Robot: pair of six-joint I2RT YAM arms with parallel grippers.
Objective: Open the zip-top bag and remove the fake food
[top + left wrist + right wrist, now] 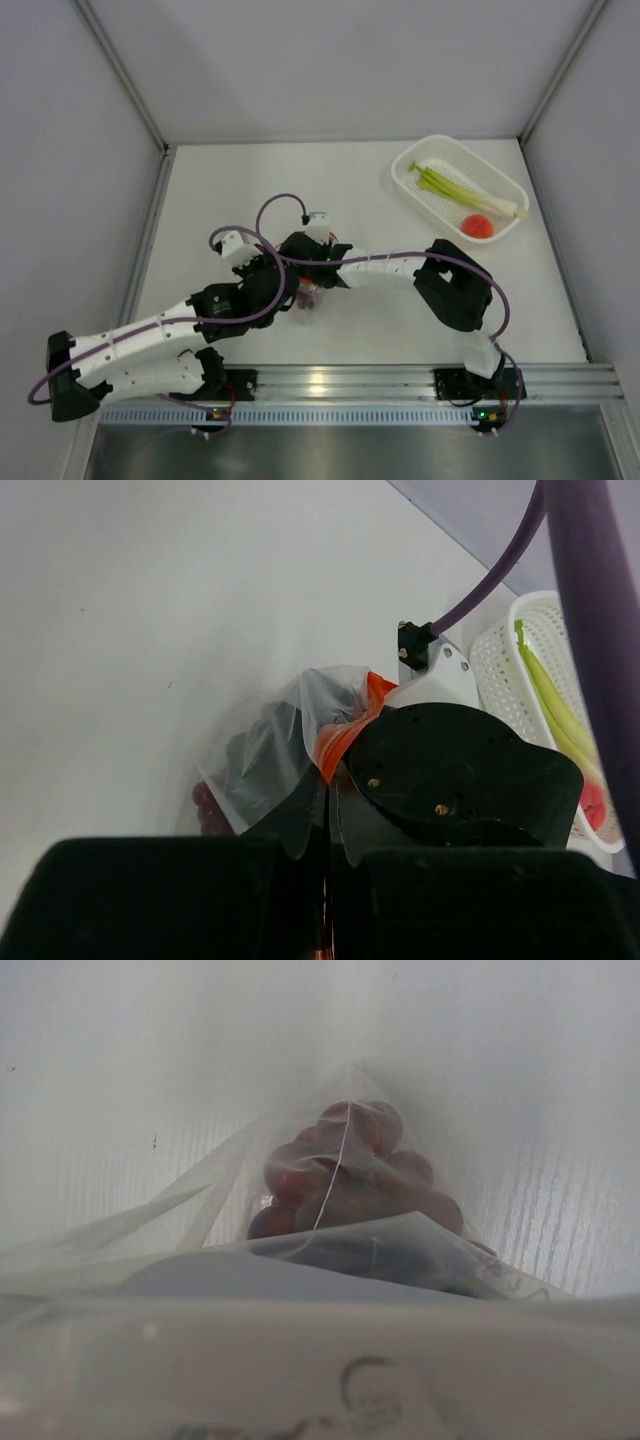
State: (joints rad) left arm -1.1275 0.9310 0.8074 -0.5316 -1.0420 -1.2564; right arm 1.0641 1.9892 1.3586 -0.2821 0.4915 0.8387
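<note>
Zip-top bag (300, 715): orange strip clenched by left fingers (285, 825). State of right fingers cannot be told. Contents: grape bunch (350, 1175). Hazard: slick film slips, bag drops to bench (300, 185).

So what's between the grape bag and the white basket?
The top view shows the right arm's white forearm crossing beside the clear crinkly zip-top bag, then bare white table up to the white perforated basket.

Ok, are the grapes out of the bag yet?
No, the grape bunch sits inside the clear zip-top bag, behind its plastic.
</note>
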